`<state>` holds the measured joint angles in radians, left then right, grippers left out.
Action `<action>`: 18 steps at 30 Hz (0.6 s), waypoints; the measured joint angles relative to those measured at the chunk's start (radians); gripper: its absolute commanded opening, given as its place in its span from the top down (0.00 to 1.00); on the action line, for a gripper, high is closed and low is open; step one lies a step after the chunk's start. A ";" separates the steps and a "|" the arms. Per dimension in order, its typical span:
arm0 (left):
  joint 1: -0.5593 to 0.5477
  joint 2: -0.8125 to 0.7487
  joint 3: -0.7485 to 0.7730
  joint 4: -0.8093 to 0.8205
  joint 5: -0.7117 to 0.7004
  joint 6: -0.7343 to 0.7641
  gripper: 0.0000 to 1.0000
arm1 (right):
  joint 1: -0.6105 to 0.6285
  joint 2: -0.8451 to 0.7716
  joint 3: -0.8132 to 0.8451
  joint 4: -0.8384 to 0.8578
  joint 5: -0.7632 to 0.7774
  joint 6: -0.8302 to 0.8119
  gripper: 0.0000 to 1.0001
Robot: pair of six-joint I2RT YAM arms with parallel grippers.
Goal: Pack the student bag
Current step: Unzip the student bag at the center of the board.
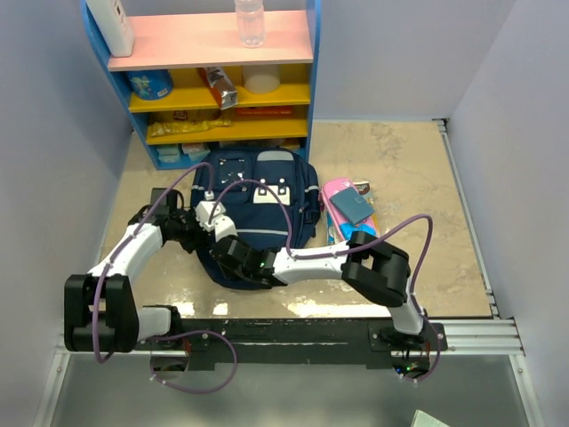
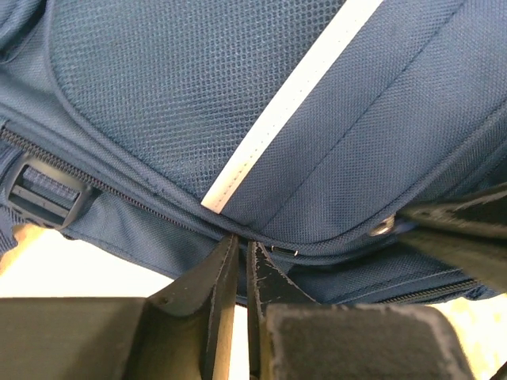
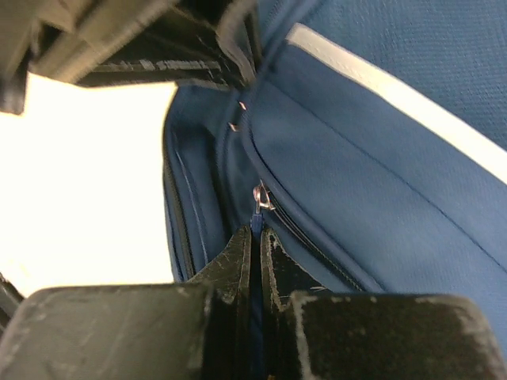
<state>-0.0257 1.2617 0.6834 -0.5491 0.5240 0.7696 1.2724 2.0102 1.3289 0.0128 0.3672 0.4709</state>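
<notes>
Item: bag (image 1: 267, 200), navy with thin pale stripes.
- It is lying flat on the table (image 1: 409, 178), just in front of the shelf (image 1: 307, 80).
- Its top end is pointing toward the shelf.
- Its near end is lying under both arms.

Left gripper (image 2: 240, 241):
- It is reaching in from the left and pressing its tips against the seam under a front pocket.
- A pale stripe (image 2: 277, 111) is ending just above the tips.
- The jaws are standing almost together, with only a thin slit showing between them.
- Whether any fabric is being pinched cannot be told.
- A black buckle (image 2: 40, 194) is sitting at the bag's edge, off to the left in this wrist view.

Right gripper (image 3: 255, 231):
- It is reaching across from the right and meeting the left one at the bag's near left corner.
- Its jaws are clamping a zip pull (image 3: 259, 202).
- The blue tab is running down between the fingers and the metal ring is showing just above the tips.
- The zip is lying along the edge of a pocket.

Other contents:
- A pink pencil case (image 1: 336, 189) is lying just right of the bag, with a teal object (image 1: 354, 210) resting on it.
- A clear bottle (image 1: 251, 22) is standing on the shelf's top board.
- Assorted packets are filling the shelf's lower tiers and are too small to identify.
</notes>
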 measured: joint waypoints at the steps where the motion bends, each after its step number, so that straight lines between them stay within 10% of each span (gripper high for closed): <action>1: 0.006 0.001 0.003 -0.003 0.005 0.001 0.86 | 0.000 0.010 0.000 0.029 0.001 -0.002 1.00; 10: 0.037 0.019 0.037 -0.046 0.066 0.038 0.84 | 0.003 0.014 -0.026 0.151 -0.007 -0.019 0.43; 18: 0.162 0.055 0.163 -0.175 0.177 0.125 0.69 | -0.029 -0.338 -0.149 0.055 -0.056 -0.016 0.30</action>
<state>0.1364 1.3170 0.8467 -0.7246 0.7006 0.8948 1.2430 1.6726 1.1797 0.0673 0.3107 0.4553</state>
